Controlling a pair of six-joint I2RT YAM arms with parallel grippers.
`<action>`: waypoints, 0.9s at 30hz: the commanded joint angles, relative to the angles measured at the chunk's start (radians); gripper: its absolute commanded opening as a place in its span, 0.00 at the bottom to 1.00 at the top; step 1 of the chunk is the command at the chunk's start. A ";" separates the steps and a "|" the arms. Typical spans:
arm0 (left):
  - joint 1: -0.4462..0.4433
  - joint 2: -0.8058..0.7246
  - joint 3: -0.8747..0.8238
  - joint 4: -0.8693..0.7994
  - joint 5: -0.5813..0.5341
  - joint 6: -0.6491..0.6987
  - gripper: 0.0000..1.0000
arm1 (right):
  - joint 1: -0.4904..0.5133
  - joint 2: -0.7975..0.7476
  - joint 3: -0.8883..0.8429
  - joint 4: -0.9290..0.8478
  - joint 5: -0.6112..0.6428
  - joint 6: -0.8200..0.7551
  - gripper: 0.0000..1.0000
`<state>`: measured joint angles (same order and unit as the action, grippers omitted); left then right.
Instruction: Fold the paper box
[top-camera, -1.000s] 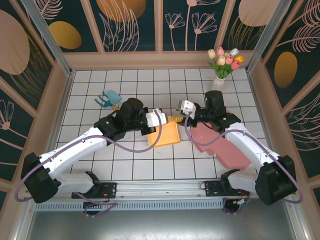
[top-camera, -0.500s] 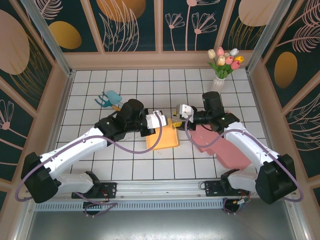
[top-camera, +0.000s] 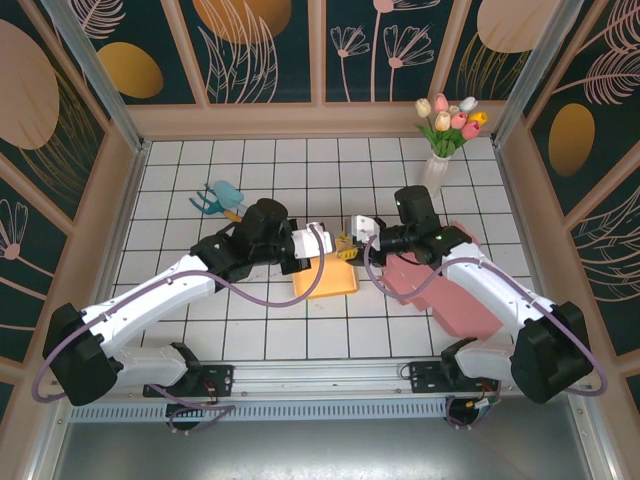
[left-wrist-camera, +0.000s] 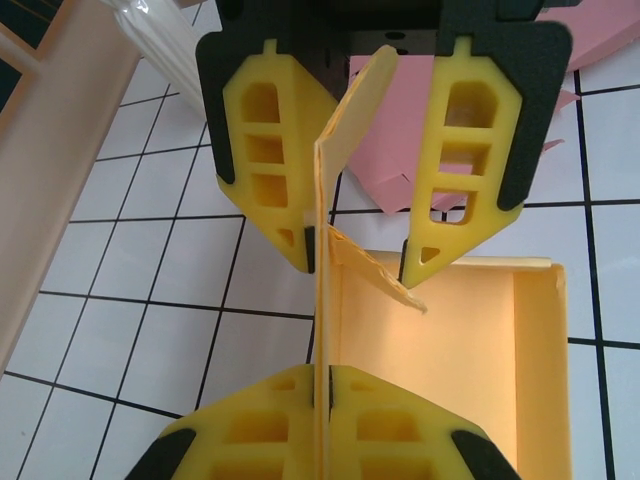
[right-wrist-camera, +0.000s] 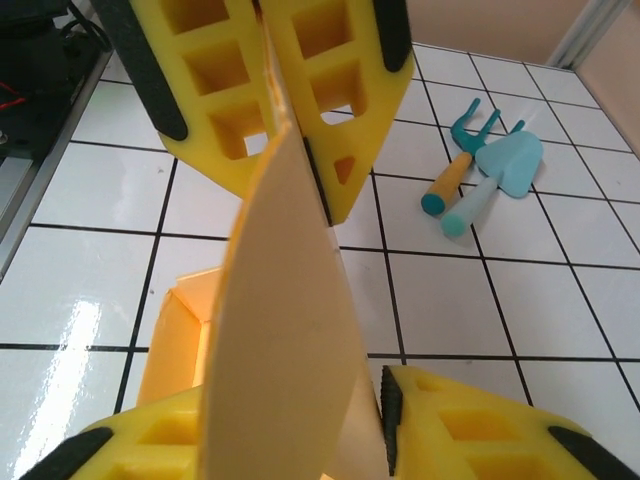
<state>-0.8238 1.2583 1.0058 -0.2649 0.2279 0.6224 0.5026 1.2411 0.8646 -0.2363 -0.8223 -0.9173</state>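
Observation:
The yellow paper box (top-camera: 328, 276) is held open in the air above mid-table, one side wall raised on edge. My left gripper (top-camera: 318, 243) is shut on that upright wall (left-wrist-camera: 322, 300), the pads pressed flat against it (left-wrist-camera: 322, 372). My right gripper (top-camera: 350, 242) faces it from the right. Its fingers (left-wrist-camera: 268, 170) stand apart on either side of the wall's tall curved flap (right-wrist-camera: 290, 330), one tip against the flap and the other by a small bent tab (left-wrist-camera: 385, 280). The box floor (left-wrist-camera: 440, 350) shows below.
A flat pink paper sheet (top-camera: 450, 292) lies under my right arm. A vase of tulips (top-camera: 441, 150) stands at the back right. Teal garden tools (top-camera: 222, 200) lie at the back left. Wooden walls ring the table.
My right gripper has moved left onto the box's flap and its jaws have narrowed. The left gripper has kept its hold, and the box has shifted slightly left.

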 joint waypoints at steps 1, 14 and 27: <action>0.000 -0.006 -0.004 0.059 0.060 0.011 0.00 | 0.014 0.017 0.017 0.005 -0.049 -0.027 0.31; -0.001 -0.052 -0.078 0.180 0.078 -0.034 0.00 | 0.016 0.011 -0.014 0.022 -0.038 -0.030 0.03; -0.001 -0.141 -0.168 0.422 -0.348 -0.571 0.25 | -0.067 -0.059 -0.112 0.160 0.055 0.025 0.00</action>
<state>-0.8356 1.2030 0.8555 -0.0059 0.1162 0.2947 0.4679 1.2060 0.7948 -0.1074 -0.7860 -0.9131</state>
